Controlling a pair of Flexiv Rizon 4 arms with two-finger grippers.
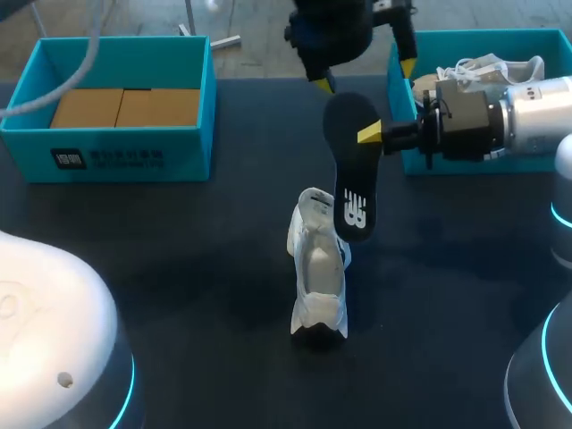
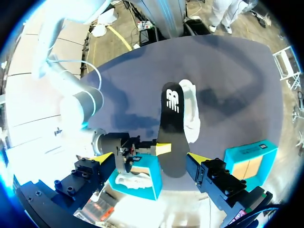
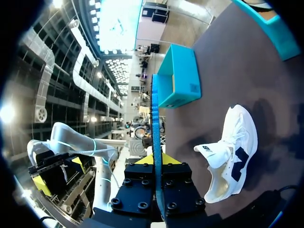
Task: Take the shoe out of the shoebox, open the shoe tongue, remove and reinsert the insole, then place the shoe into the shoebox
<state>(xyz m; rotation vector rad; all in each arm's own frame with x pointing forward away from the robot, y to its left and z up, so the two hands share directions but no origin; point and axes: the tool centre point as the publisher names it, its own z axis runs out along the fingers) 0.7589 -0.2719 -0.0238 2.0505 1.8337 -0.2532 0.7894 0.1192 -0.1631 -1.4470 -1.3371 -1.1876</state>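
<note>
In the right gripper (image 3: 155, 160), both fingers pinch the insole (image 3: 154, 114).

My left arm (image 1: 49, 335) is white and rounded with a cyan ring; my right arm (image 1: 536, 116) is silver-white, also cyan-ringed. My left gripper (image 2: 149, 157) and right gripper (image 3: 154, 161) are black, blocky, screw-studded, yellow-tipped.

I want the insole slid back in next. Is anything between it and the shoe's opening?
Nothing visible. The insole, shut between the right gripper's fingers, hangs above the shoe, whose tongue is pulled out. The left gripper is open at the insole's far end, off the path.
</note>
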